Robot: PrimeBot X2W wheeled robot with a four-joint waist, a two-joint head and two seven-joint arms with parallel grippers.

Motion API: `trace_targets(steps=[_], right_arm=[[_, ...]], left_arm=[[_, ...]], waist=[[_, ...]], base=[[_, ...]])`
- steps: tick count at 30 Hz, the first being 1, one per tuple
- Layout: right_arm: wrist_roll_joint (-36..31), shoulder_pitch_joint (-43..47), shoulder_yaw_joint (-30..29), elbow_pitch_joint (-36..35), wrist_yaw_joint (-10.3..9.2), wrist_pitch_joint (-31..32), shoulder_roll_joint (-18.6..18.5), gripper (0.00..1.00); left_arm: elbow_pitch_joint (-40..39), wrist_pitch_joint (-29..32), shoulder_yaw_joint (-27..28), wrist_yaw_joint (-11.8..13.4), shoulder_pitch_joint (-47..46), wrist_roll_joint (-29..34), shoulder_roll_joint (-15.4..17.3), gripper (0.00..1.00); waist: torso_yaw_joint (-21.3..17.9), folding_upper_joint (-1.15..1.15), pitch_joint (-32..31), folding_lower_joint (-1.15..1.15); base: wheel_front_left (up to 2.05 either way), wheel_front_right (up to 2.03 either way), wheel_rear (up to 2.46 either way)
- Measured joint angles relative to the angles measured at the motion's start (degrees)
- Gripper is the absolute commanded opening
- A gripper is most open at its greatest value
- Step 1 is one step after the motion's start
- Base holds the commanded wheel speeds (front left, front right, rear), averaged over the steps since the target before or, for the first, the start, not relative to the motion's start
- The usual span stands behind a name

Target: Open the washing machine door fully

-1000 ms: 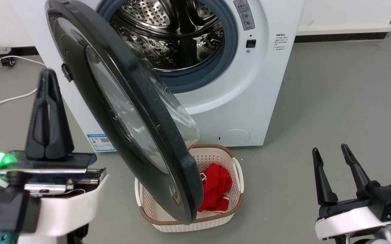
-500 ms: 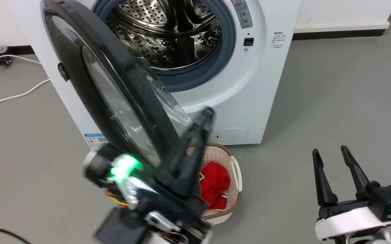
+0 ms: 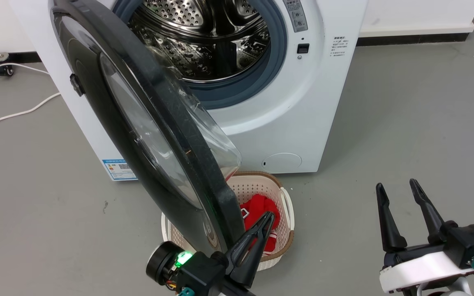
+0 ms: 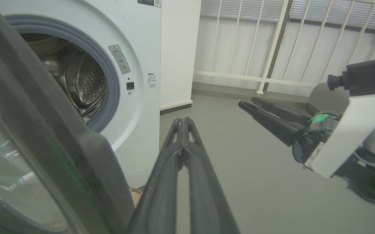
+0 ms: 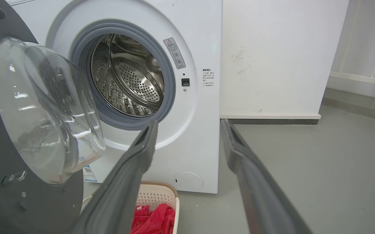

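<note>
1. Left gripper [image 3: 267, 218]: fingers pressed together, holding nothing. The tips sit just beside the door's lower free rim, on its inner side. Right gripper [image 3: 397, 185]: fingers apart, empty, well apart from the door.
2. Washing machine [image 3: 286, 123]: white front-loader, steel drum exposed.
3. Washing machine door [image 3: 138, 123]: hinged at the machine's left edge and standing partly open. Best pushed with the closed fingers flat against the inner rim, far from the hinge, following its arc leftward and staying clear of the glass bowl.
4. Laundry basket [image 3: 288, 213]: on the floor beneath the door's rim. Keep the wrist above it.
5. Red garment [image 3: 257, 205]: inside the basket.
</note>
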Motion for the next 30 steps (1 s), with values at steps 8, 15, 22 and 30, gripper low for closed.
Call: trace_targets(steps=[8,15,22,30], right_arm=[[0.71,-0.87,0.82,0.79,0.00,0.08,0.01,1.00],[1.08,-1.10,1.12,1.35,0.00,0.08,0.01,1.00],[1.52,-1.09,1.07,1.71,-0.01,0.07,0.00,1.00],[2.02,-1.21,1.21,2.24,0.00,0.02,0.01,1.00]], left_arm=[[6.41,-1.89,1.37,1.93,-2.50,0.03,-0.68,0.00],[11.68,-3.65,2.31,3.50,-6.02,-1.11,-1.57,0.00],[14.40,-4.70,2.59,4.04,-7.01,-1.99,-2.16,0.00],[15.02,-5.39,2.36,4.16,-7.03,-2.41,-2.14,0.00]], waist=[[-0.37,0.00,0.74,0.00],[-1.02,0.00,1.03,0.00],[-0.99,0.00,1.06,0.00],[-0.27,0.00,1.04,0.00]], base=[[0.00,0.00,0.00],[0.00,0.00,0.00],[0.00,0.00,0.00],[0.00,0.00,0.00]])
